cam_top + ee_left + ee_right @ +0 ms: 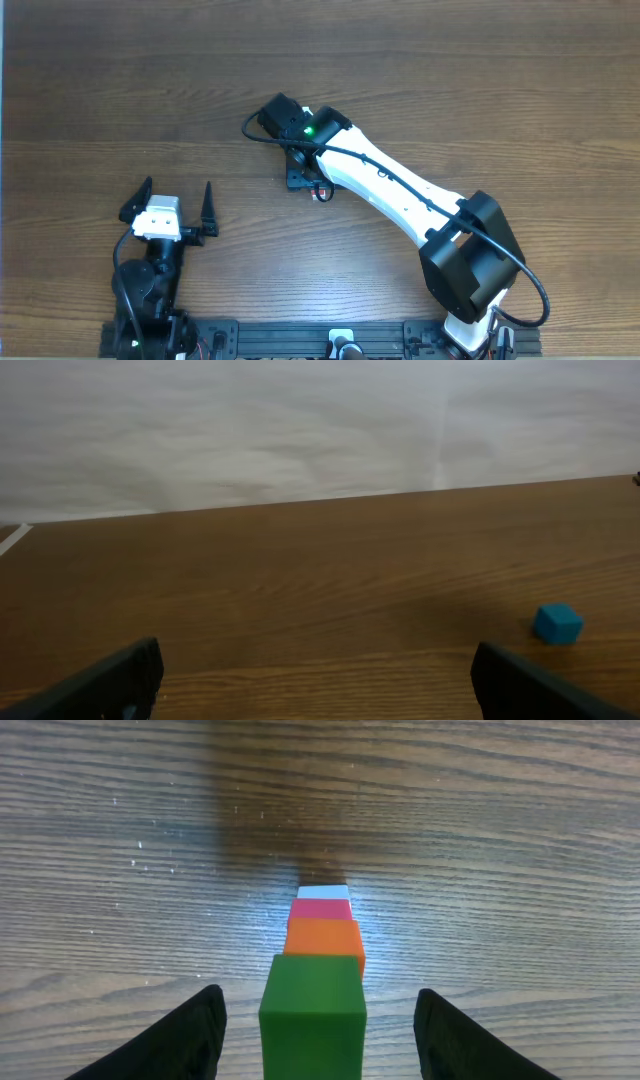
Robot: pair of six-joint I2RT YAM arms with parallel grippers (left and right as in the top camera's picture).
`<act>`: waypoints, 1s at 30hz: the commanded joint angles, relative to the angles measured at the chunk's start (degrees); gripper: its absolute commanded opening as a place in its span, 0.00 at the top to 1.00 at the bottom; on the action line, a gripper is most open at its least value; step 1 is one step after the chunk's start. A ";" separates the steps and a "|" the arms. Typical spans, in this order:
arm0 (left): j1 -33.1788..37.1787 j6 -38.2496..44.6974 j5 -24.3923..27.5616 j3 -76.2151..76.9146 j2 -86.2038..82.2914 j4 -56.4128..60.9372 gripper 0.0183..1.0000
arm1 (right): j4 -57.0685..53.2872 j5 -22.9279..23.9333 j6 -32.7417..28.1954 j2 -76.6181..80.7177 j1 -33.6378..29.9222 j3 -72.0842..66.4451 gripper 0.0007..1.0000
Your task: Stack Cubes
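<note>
right gripper (320,1000) above a four-cube stack, fingers spread. the green cube (312,1010) is on top, with the orange cube (323,935), pink cube (320,907) and white cube (324,892) below it in one column on the table (120,840). the green cube sits centred between the two fingers, with a gap on each side and no contact. in the top view the right arm reaches to mid-table. left gripper (315,660) raised near its base, also spread and holding nothing. a lone blue cube (557,623) rests on the table ahead of it, off to one side and well apart. judged: the blue cube is unstacked, and which arm is nearer cannot be told.
</note>
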 commanded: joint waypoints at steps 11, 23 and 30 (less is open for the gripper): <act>0.31 0.59 0.76 -0.24 -0.42 -0.22 0.00 | -11.56 5.51 -9.20 2.38 -2.32 26.29 0.20; 0.31 0.59 0.74 -0.24 -0.42 -0.24 0.00 | -10.91 0.31 -12.09 18.86 -8.33 31.21 0.21; 0.31 0.59 0.74 -0.24 -0.42 -0.24 0.00 | -7.96 -3.82 -12.90 23.52 -9.66 30.88 0.21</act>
